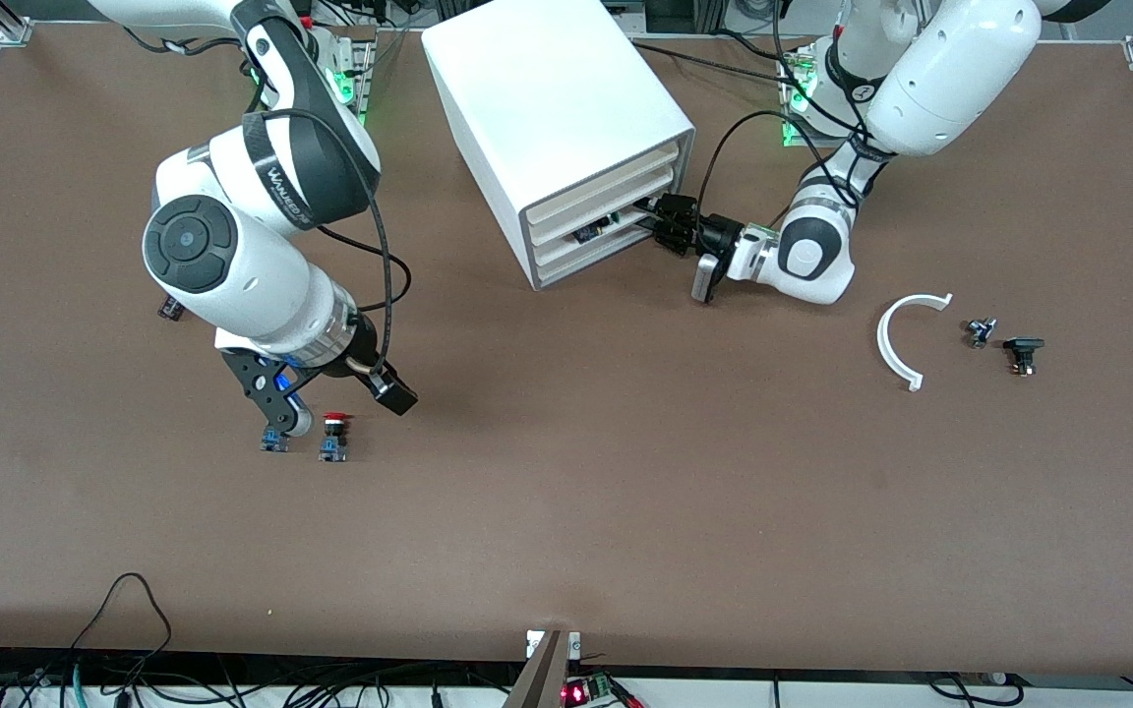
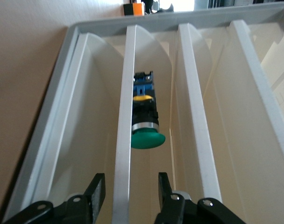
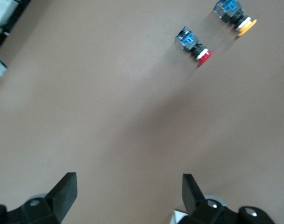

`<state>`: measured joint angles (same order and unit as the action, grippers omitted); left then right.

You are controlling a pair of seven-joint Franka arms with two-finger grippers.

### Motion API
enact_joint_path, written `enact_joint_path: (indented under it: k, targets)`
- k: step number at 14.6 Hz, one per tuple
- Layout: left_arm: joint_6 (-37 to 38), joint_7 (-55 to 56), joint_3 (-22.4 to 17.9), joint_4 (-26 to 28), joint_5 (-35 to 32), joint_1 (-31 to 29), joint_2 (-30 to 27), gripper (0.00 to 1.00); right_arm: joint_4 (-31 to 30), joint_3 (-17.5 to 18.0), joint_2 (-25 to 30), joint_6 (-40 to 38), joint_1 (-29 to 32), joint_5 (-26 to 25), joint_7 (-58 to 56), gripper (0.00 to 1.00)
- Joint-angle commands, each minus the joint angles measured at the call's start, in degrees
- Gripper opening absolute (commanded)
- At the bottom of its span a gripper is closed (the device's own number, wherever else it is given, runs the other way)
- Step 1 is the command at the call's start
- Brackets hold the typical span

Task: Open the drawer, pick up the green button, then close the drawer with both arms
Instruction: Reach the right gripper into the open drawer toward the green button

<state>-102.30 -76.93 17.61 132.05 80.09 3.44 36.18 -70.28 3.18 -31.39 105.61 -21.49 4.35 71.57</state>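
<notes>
The white cabinet [image 1: 557, 108] stands at the table's middle, far from the front camera. No drawer is pulled out. In the left wrist view the green-capped button [image 2: 147, 137] lies in a gap beside a drawer front [image 2: 124, 116], with a yellow and blue part [image 2: 143, 93] deeper in. My left gripper [image 1: 660, 221] is at the cabinet's front, open, its fingers [image 2: 96, 189] on either side of that drawer front's edge without touching it. My right gripper [image 1: 330, 393] is open and empty over the red-capped button [image 1: 333, 433] and the yellow-capped one [image 1: 276, 433].
The red button [image 3: 195, 46] and the yellow button [image 3: 235, 16] also show in the right wrist view. A white curved piece [image 1: 901, 339] and two small dark parts [image 1: 980, 332] [image 1: 1022, 354] lie toward the left arm's end. A small dark object [image 1: 170, 309] lies under the right arm.
</notes>
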Motion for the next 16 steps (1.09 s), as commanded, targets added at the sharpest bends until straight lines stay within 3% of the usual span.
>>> enact_joint_path:
  k: [1,3,5,9,16]
  targets:
    - [0.61,-3.23,0.58,1.02,2.18,-0.19,0.38,0.31,2.16,-0.19,-1.21,1.88,-0.48,1.62,3.31,1.0]
    - [0.61,-3.23,0.58,1.02,2.18,-0.28,0.38,0.0,1.99,-0.19,-1.21,3.1,-0.57,2.15,4.63,0.99]
    - [0.52,-3.14,0.58,1.02,2.18,-0.36,0.38,0.0,1.63,-0.19,-1.21,6.79,-0.57,4.95,6.12,1.0]
    - [0.52,-2.27,0.06,0.23,1.65,-1.42,0.38,0.0,-0.21,-0.19,-1.3,10.4,-2.59,5.23,7.8,1.0]
    - [0.35,2.04,-4.33,-8.64,-1.42,-1.68,4.15,0.0,-1.7,-0.2,-2.44,12.34,-6.81,4.7,12.89,1.0]
